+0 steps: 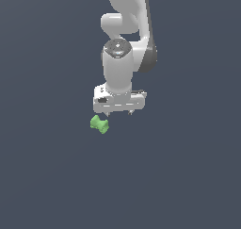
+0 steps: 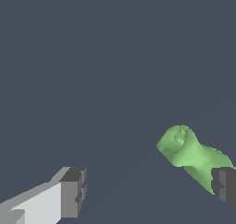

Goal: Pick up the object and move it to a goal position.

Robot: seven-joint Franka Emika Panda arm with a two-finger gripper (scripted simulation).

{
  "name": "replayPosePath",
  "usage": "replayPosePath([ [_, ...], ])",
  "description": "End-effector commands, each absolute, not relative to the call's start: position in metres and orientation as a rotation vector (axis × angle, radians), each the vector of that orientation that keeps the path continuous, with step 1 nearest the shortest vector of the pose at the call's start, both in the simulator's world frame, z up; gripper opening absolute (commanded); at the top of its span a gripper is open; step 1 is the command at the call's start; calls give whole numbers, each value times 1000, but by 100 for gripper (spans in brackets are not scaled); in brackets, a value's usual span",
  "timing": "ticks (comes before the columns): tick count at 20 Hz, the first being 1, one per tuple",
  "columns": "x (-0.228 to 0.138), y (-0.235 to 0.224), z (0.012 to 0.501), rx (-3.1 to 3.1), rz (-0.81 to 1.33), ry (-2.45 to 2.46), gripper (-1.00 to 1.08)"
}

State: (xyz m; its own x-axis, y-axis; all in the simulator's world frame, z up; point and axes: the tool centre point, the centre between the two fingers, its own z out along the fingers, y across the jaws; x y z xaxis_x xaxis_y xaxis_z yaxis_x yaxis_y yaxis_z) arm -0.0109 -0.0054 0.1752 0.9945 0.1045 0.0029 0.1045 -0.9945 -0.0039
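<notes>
The object [image 1: 99,124] is a small bright green spool-shaped piece, pinched in the middle, lying on the dark grey floor. My white gripper [image 1: 119,113] hangs just above it and a little toward the exterior view's right. Its fingers are spread apart and hold nothing. In the wrist view the green object [image 2: 191,155] lies close to one dark fingertip [image 2: 225,187], which covers one of its ends. The other fingertip [image 2: 73,192] is far from it. The object is not between the fingers.
The white arm [image 1: 126,30] rises from the gripper toward the top of the exterior view. The floor is plain dark grey with nothing else on it in view.
</notes>
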Motion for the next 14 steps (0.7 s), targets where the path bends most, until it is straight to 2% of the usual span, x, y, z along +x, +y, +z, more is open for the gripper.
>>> replayPosePath([
  [1, -11, -10, 172, -3131, -4, -222, 100],
  [14, -15, -43, 151, -3074, -1, -655, 100],
])
